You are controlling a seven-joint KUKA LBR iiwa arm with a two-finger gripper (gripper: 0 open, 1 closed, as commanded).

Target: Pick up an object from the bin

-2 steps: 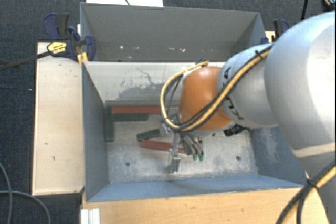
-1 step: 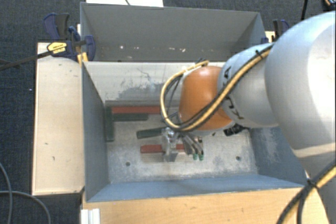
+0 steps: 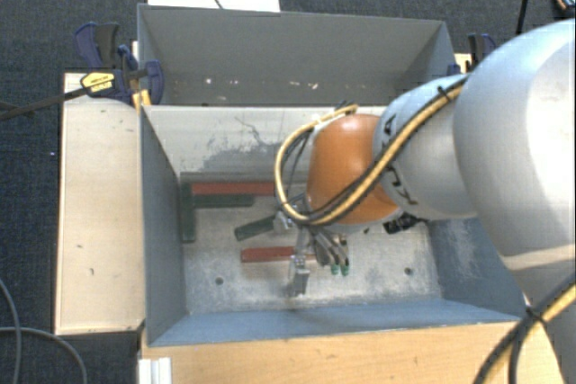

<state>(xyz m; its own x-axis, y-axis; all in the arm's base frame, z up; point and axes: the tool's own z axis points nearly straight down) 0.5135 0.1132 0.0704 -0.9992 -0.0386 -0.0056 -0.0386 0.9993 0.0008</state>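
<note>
My gripper (image 3: 317,272) hangs low over the front middle of the bin floor, under the orange cover, and stands open. One grey finger (image 3: 297,280) points down at the right end of a red-brown flat bar (image 3: 267,254) that lies crosswise on the floor. The other finger, with green tips, is a little to the right. Nothing shows between them. Just behind the bar, a dark green short piece (image 3: 256,228) lies tilted, its right end hidden under the cables.
At the left of the bin lies a dark green L-shaped piece (image 3: 187,211) with a second red-brown bar (image 3: 230,189) along its top arm. The arm and its orange cover hide the right middle of the floor.
</note>
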